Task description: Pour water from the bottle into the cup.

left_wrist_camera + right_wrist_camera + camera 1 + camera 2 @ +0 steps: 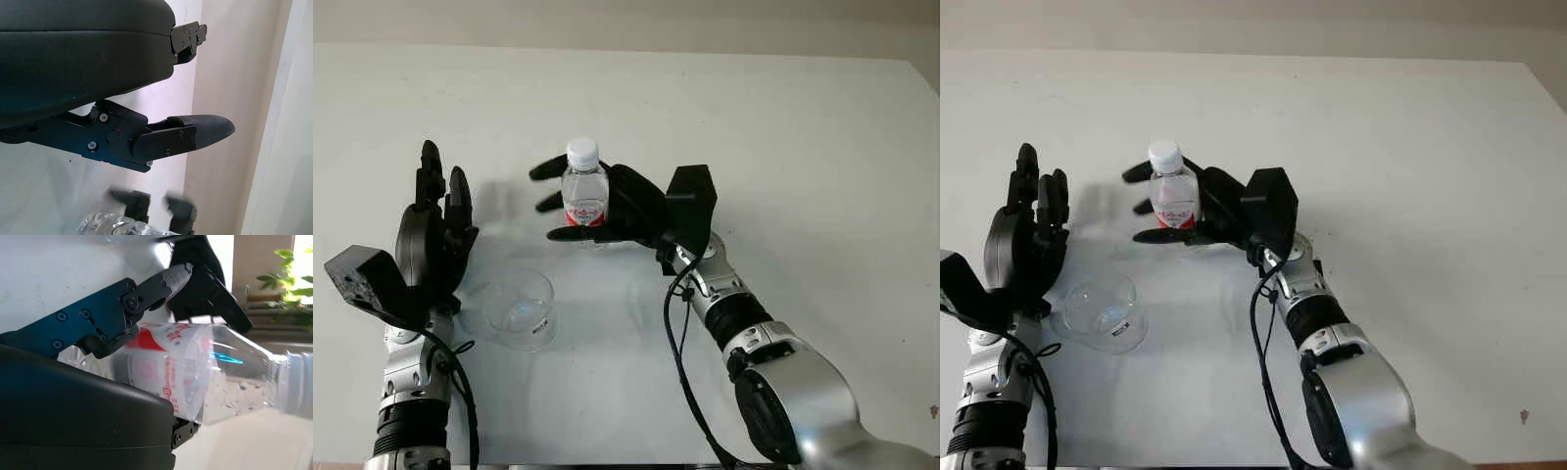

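Your right robot hand grips the capped bottle upright on the white table, just beyond the clear cup. Your left robot hand, open, stands beside the cup.

2 head eyes overlook one table; 2 wrist cameras sit close.

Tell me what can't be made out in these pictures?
- Bottle: its base, behind the right hand's fingers in the eye views.
- Bottle cap: cut off by the right wrist view's edge.
- Cup: any water inside, too clear to tell.
- Left hand, open beside the cup.
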Available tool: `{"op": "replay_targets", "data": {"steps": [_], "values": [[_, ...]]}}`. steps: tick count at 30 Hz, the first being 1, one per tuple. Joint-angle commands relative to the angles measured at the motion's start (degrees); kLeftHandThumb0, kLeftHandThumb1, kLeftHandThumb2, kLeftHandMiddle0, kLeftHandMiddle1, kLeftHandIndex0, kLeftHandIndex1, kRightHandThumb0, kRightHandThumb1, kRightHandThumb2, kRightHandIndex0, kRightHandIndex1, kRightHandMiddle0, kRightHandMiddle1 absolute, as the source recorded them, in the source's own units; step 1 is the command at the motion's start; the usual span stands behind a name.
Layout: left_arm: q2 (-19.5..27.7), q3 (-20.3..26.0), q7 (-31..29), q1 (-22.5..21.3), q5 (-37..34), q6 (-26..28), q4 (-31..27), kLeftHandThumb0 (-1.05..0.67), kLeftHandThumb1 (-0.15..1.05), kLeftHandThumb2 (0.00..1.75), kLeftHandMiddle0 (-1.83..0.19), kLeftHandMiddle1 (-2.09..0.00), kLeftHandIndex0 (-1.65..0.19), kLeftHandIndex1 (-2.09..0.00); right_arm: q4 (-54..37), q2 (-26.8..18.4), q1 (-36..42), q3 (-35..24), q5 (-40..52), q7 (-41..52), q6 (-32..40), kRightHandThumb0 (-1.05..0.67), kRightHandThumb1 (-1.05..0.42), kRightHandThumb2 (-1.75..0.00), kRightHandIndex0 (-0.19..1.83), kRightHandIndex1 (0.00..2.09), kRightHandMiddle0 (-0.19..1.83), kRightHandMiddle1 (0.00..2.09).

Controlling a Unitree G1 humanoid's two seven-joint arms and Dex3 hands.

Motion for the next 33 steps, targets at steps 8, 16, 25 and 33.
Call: {"op": "replay_targets", "data": {"steps": [8, 16, 25, 33], "values": [[-0.1, -0.1, 0.0, 0.0, 0.6, -1.5, 1.3, -0.61, 1.05, 0.56, 0.11, -0.05, 0.19, -0.05, -0.6, -1.1, 0.4, 4.3, -7.2, -6.5, -7.4, -0.44, -1.05, -0.33, 1.67, 2.09, 1.55, 2.09], [0.2, 0.1, -0.4, -0.5, 0.3, -2.0, 2.6, -0.63, 1.05, 0.54, 0.09, -0.06, 0.18, -0.06, -1.7, -2.2, -0.6, 4.8, -10.3, -14.7, -8.7, -0.47, -1.05, -0.55, 1.58, 2.09, 1.34, 2.09], [-0.1, 0.1, -0.6, -0.8, -0.1, -2.0, 2.7, -0.63, 1.05, 0.53, 0.10, -0.05, 0.18, -0.05, -1.3, -6.8, -6.6, 6.1, -17.3, -28.6, -14.6, -0.43, -1.05, -0.56, 1.20, 2.09, 0.77, 2.09], [-0.4, 0.0, -0.7, -0.8, -0.4, -2.1, 2.7, -0.63, 1.05, 0.52, 0.11, -0.05, 0.18, -0.05, -1.0, -11.1, -9.9, 12.6, -29.4, -41.7, -22.3, -0.43, -1.05, -0.49, 1.16, 2.09, 0.69, 2.09]]}}
